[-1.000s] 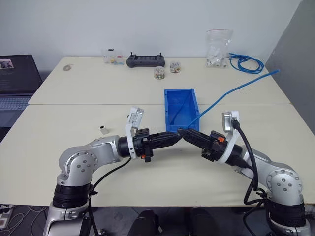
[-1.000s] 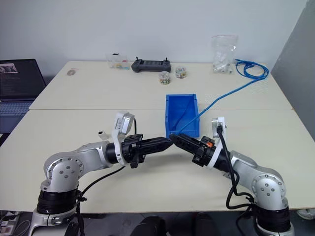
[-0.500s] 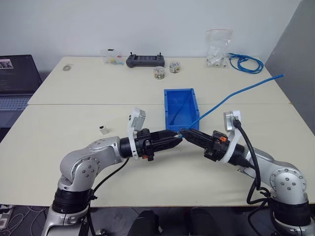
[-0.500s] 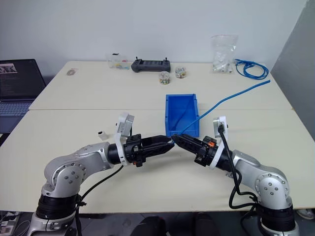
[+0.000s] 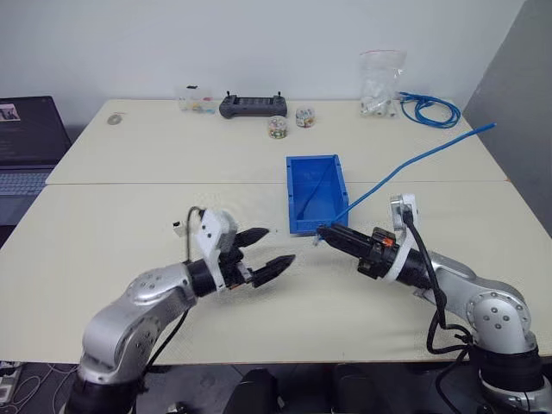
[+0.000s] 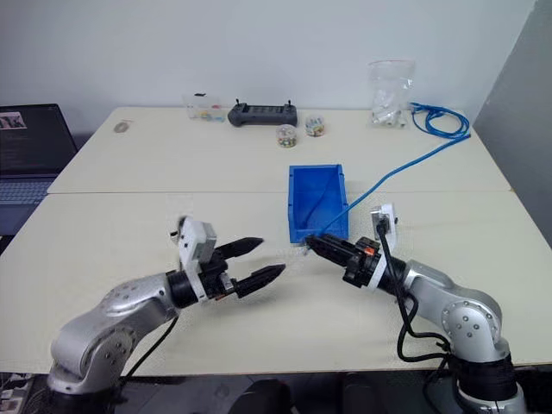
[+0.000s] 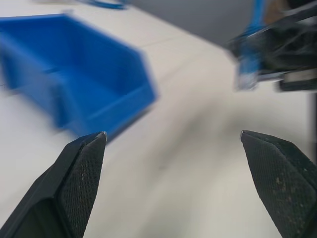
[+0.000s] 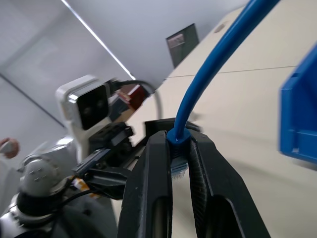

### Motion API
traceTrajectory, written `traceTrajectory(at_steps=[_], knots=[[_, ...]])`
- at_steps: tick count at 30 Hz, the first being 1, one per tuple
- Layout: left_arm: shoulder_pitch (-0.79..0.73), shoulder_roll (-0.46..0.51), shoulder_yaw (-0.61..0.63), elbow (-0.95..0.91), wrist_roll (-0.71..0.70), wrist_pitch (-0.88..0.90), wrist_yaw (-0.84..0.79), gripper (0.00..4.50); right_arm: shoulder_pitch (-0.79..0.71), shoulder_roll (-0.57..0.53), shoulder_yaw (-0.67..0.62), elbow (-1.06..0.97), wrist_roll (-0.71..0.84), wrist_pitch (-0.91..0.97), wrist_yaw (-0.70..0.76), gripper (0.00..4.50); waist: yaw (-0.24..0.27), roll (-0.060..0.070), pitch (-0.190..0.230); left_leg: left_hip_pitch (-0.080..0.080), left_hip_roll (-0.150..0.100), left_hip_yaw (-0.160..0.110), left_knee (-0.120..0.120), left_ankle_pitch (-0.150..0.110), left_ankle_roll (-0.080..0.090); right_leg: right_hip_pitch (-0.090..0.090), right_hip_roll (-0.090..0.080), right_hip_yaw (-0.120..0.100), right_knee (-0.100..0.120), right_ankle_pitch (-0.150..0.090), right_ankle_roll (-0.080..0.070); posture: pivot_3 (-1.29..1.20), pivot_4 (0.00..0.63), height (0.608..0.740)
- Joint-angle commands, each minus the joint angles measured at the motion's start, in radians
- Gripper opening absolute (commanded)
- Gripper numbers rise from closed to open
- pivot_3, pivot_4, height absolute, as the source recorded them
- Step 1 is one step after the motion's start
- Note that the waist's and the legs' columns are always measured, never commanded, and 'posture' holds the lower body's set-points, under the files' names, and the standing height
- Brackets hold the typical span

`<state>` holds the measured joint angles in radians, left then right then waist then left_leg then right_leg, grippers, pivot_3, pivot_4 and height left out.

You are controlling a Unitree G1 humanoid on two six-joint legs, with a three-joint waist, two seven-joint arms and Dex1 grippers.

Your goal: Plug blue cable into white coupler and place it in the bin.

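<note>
On my screen the right gripper (image 6: 309, 242) has its jaws pinched shut on the blue cable (image 8: 213, 64), right at its plug end; the thin light-blue strand rises out from between the fingers and runs away over the table (image 5: 129, 216) toward the far right edge. I cannot make out the white coupler at those fingertips. My left gripper (image 5: 266, 248) stands with its jaws spread wide and nothing between them, its two black fingertips (image 7: 81, 163) well apart and clear of the cable end. The bin (image 5: 316, 191), bright blue and open-topped, sits just beyond the right gripper's tips, close to them, and a little further from the left jaws.
</note>
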<state>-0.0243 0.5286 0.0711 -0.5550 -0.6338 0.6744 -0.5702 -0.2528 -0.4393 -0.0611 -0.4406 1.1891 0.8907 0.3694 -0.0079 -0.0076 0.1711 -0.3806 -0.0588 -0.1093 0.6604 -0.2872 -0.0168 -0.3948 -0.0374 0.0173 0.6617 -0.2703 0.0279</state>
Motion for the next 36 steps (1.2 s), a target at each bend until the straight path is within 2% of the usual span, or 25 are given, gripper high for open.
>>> traceTrajectory(at_steps=[1,4,7,10,13,16,24,29,36], knots=[[0.184,-0.042,0.039,-0.077,0.202,-0.179,0.140,4.50,-0.010,-0.002,-0.015,-0.001,-0.026,-0.030,0.035,0.18,0.003,0.000,0.000,-0.001,0.000,-0.001,0.000,0.000,0.000,-0.001,0.000,-0.001,0.000,0.000,0.000,0.00,0.150,0.740],[0.285,-0.100,0.062,-0.057,0.363,-0.269,0.288,4.50,-0.014,-0.002,-0.008,0.009,-0.048,-0.033,0.049,0.18,0.006,0.000,0.000,-0.001,0.000,0.001,0.000,0.000,0.000,0.000,-0.001,0.001,-0.001,0.000,0.000,0.00,0.150,0.740],[0.321,-0.148,0.085,-0.031,0.464,-0.264,0.410,4.50,-0.020,-0.003,-0.004,0.018,-0.064,-0.032,0.064,0.16,0.015,-0.001,0.000,-0.002,0.000,0.000,0.000,0.000,0.001,0.000,-0.001,-0.001,-0.002,0.000,0.000,0.00,0.150,0.740],[0.278,-0.216,0.110,0.018,0.507,-0.152,0.531,4.50,-0.032,0.000,-0.001,0.030,-0.081,-0.029,0.078,0.16,0.022,0.000,0.000,-0.002,0.000,-0.001,0.000,0.000,0.001,0.000,-0.001,-0.002,-0.002,0.000,0.001,0.00,0.150,0.740],[0.196,-0.227,0.101,0.046,0.543,-0.068,0.572,4.50,-0.043,0.005,0.002,0.036,-0.089,-0.025,0.083,0.16,0.023,-0.001,0.001,-0.001,0.000,-0.002,0.001,0.000,0.002,0.000,0.000,-0.003,-0.002,0.000,0.004,0.00,0.150,0.740],[0.050,-0.243,0.122,0.111,0.531,0.039,0.602,4.50,-0.052,0.012,0.003,0.036,-0.093,-0.021,0.086,0.16,0.025,-0.002,0.001,-0.001,0.000,-0.002,0.001,0.001,0.003,0.000,0.001,-0.004,0.000,0.001,0.003,0.00,0.150,0.740],[-0.202,-0.275,0.207,0.262,0.483,0.198,0.625,4.50,-0.057,0.020,-0.001,0.028,-0.099,-0.012,0.083,0.16,0.009,-0.002,0.001,-0.001,0.000,-0.001,0.001,0.002,0.002,-0.001,0.001,-0.003,0.001,0.005,0.000,0.00,0.150,0.740],[-0.277,-0.274,0.230,0.321,0.474,0.217,0.622,4.50,-0.050,0.021,-0.009,0.018,-0.097,-0.011,0.072,0.16,0.005,-0.002,0.001,-0.002,0.000,0.000,0.001,0.003,0.000,-0.001,0.000,-0.002,0.001,0.005,0.000,0.00,0.150,0.740],[-0.292,-0.295,0.230,0.328,0.471,0.237,0.632,4.50,-0.042,0.021,-0.013,0.007,-0.092,-0.011,0.062,0.16,0.005,-0.002,0.001,-0.002,-0.001,0.000,0.001,0.004,-0.002,-0.001,0.000,-0.002,0.001,0.005,0.000,0.00,0.150,0.740]])
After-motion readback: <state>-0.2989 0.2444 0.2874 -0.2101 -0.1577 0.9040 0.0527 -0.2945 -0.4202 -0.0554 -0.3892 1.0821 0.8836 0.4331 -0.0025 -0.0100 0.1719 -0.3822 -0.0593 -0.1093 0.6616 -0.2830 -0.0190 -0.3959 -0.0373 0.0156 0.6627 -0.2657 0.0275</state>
